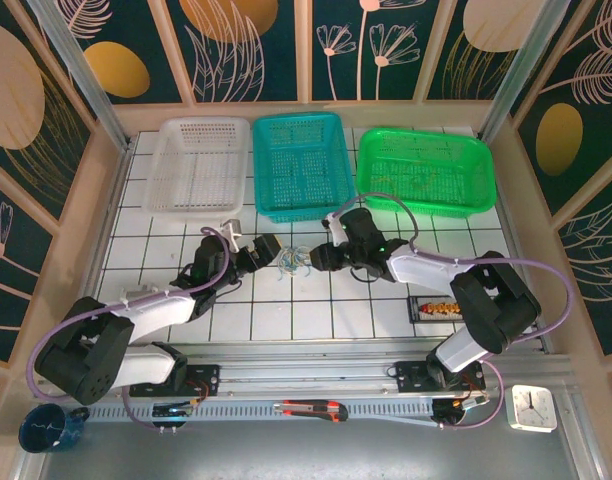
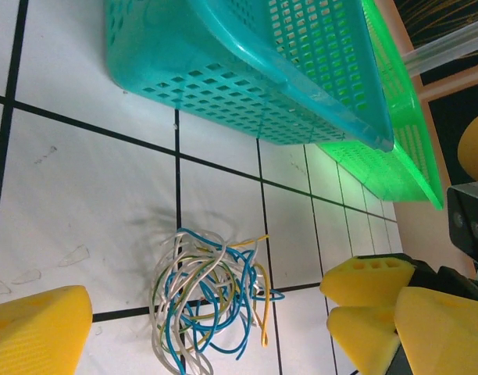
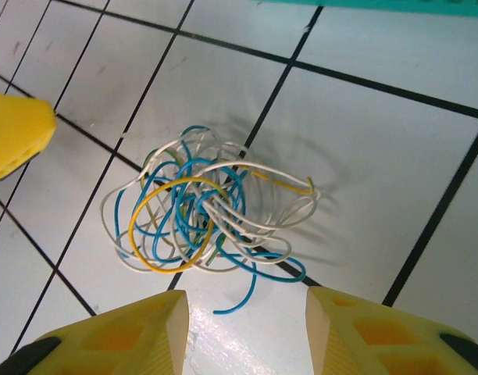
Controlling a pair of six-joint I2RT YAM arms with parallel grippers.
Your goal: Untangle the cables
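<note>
**A:** Status?
**B:** I've got one tiled table. Three baskets along its far side: white basket, teal basket, green basket. Two arms, left arm and right arm, both reach to mid-table.
**A:** Jaws?
**B:** Left gripper is spread wide, nothing in it. Right gripper is also released and empty. They face each other.
**A:** Cables?
**B:** One tangle of cables, flat on the tiles between the two grippers, in front of the teal basket, touching neither. Four colours: blue, white, yellow, green. I can't count strands. On the right wrist cam it sits just ahead of my fingertips.
</note>
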